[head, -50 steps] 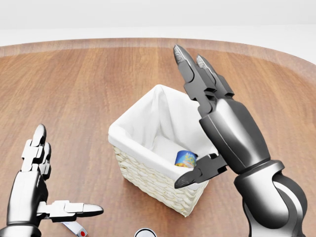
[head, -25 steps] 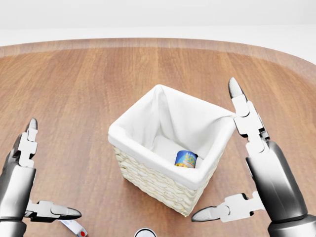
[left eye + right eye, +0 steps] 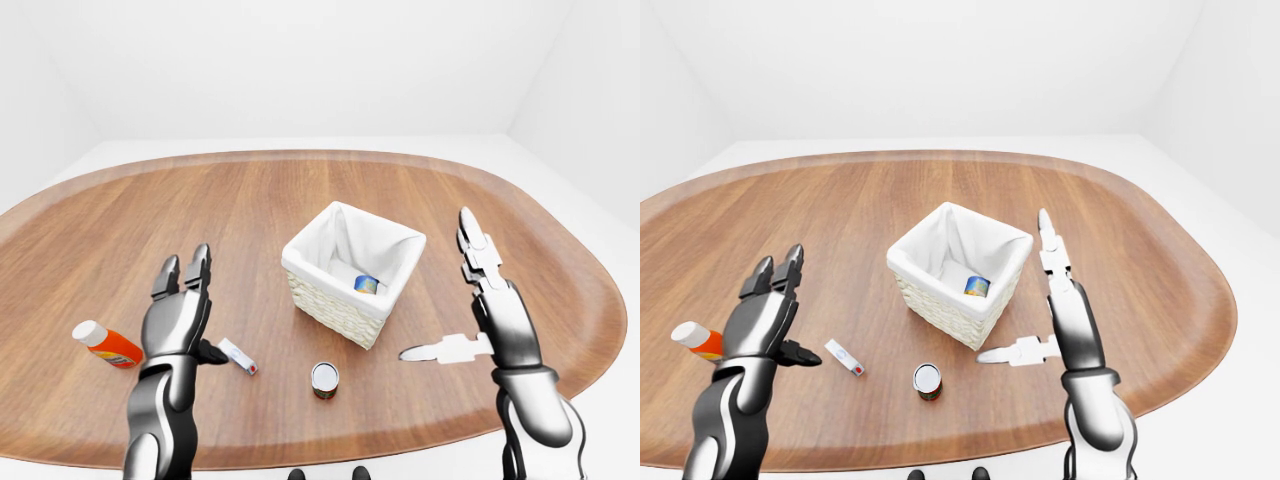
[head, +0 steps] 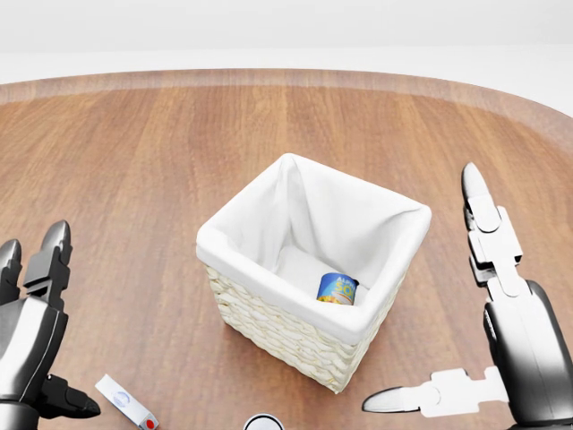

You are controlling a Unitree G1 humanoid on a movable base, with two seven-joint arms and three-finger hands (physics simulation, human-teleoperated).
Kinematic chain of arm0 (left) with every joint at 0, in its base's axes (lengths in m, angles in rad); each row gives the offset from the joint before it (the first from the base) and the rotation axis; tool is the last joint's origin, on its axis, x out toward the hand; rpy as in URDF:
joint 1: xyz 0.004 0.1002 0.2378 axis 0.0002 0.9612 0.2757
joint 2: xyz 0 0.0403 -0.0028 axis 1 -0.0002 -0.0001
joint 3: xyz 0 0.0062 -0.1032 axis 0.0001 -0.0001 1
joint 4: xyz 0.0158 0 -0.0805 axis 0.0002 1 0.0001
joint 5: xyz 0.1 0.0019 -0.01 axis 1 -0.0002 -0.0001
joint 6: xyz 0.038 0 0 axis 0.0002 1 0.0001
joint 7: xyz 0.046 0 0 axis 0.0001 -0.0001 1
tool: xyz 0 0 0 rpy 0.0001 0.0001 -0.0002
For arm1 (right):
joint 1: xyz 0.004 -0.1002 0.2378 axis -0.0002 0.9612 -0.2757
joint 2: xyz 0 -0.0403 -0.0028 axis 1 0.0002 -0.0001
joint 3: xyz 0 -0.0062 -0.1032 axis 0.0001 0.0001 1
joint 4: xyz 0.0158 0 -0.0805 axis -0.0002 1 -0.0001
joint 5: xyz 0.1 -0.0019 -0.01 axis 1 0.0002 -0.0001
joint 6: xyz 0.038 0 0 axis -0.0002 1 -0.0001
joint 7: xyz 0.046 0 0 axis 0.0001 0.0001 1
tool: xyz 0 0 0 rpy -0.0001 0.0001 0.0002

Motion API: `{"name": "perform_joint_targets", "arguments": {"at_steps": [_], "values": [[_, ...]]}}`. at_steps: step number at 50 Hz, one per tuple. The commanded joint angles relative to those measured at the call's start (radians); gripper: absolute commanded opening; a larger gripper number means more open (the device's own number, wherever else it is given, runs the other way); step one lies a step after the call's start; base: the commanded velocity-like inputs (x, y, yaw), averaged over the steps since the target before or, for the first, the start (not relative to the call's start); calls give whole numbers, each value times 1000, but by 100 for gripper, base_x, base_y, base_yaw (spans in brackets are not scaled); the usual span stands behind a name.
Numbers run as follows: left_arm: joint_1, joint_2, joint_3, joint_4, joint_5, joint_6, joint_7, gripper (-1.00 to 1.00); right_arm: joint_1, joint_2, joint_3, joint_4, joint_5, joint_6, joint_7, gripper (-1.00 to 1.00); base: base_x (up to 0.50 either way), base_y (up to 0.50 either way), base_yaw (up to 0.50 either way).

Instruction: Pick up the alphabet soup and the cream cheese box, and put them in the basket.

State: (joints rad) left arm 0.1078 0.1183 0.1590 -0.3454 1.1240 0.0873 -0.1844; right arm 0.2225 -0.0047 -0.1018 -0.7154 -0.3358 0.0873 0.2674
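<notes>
Two hands hang over the table (image 3: 300, 190), both empty, neither touching anything. On the left, the left hand (image 3: 178, 318) has its two long fingers (image 3: 198, 270) straight and pointing toward the far side, side by side with a slim gap, and the thumb (image 3: 211, 351) jutting right toward the small white tube (image 3: 238, 356) without reaching it. On the right, the right hand (image 3: 478, 315) is spread wide: its fingers (image 4: 483, 228) stretch toward the far edge while the thumb (image 4: 421, 396) sticks out left at nearly a right angle. It stands just right of the basket (image 4: 269, 327), apart from it.

That basket, wicker with a white cloth lining, sits mid-table, a corner turned toward the near edge. Inside, at the bottom by the near-right wall, lies a blue can (image 4: 337, 288) with yellow print, which looks like the soup; its label is too small to read. I cannot pick out the cream cheese box in any view; the tube is the only small white item on the wood.

Near the table's near edge, below the basket in the left-eye view, a second can (image 3: 325, 378) stands upright with its pale top showing. Far to the left, an orange bottle (image 3: 108, 344) with a white cap lies on its side, right beside the left hand.
</notes>
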Motion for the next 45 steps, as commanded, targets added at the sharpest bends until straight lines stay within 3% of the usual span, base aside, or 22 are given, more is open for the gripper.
{"name": "perform_joint_targets", "arguments": {"at_steps": [1, 8, 29, 36, 41, 45], "values": [[-3, -1, 14, -15, 121, 0, -41, 100, 11, 4, -35, 1, 44, 0, -6, 100, 0, 0, 0], [-13, 1, 11, 5, 137, 0, -43, 100, 11, 9, -47, 14, 63, 0, -13, 100, 0, 0, 0], [-98, -1, -120, 261, 167, 0, 62, 100, -16, 4, -68, 38, 119, 0, -25, 100, 0, 0, 0], [-104, 26, -118, 345, 148, 0, 89, 100, -26, 1, -76, 40, 142, 0, -29, 100, 0, 0, 0], [-103, 70, -77, 448, 117, 0, 139, 100, -26, 1, -88, 45, 163, 0, -32, 100, 0, 0, 0], [-95, 69, -82, 458, 115, 0, 130, 100, -19, 4, -93, 32, 167, 0, -30, 100, 0, 0, 0]]}}
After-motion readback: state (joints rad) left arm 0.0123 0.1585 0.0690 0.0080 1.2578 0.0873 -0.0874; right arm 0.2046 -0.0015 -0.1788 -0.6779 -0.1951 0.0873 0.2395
